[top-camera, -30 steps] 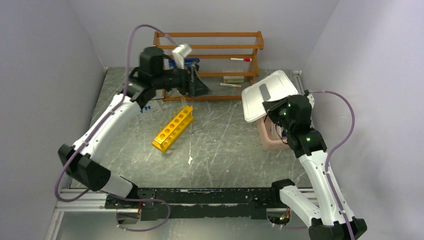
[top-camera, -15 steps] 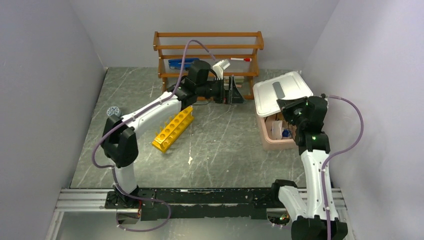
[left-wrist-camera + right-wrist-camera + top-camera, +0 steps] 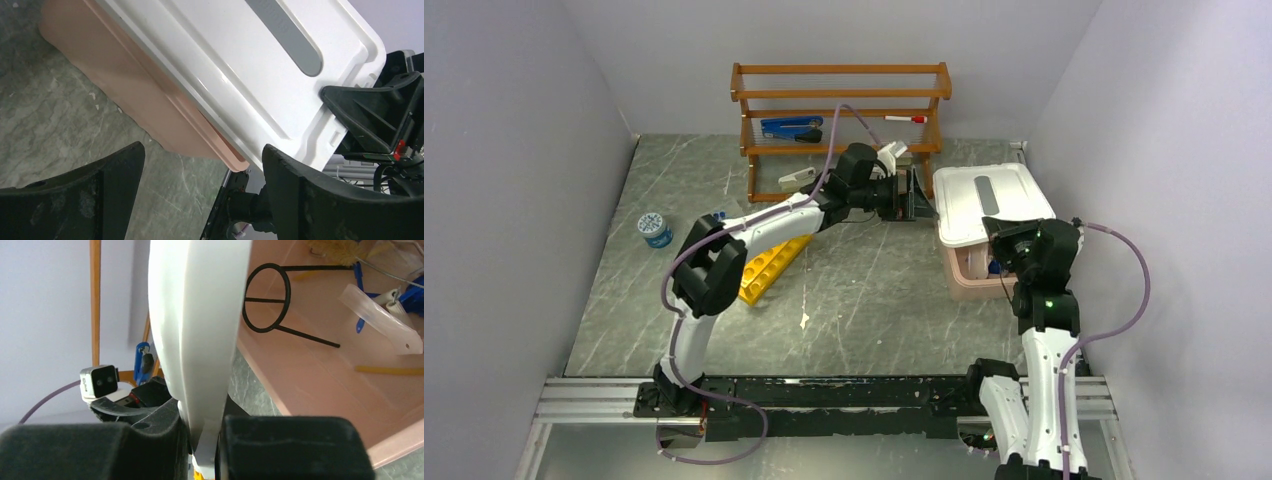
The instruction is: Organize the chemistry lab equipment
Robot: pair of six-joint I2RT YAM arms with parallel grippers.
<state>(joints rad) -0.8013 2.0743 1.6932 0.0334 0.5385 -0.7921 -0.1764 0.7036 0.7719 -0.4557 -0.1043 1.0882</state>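
Pink bin sat at the right of the surface, and my right jaws were clamped on its white lid, lowering it onto the bin. My left jaws hung wide apart and empty just beside the bin. Yellow test-tube rack lay out on the surface; black wire ring stand and amber tubing were already inside.

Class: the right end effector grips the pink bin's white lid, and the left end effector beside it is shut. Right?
No: the left end effector is open, fingers wide apart in the left wrist view. The right end effector does grip the white lid of the pink bin.
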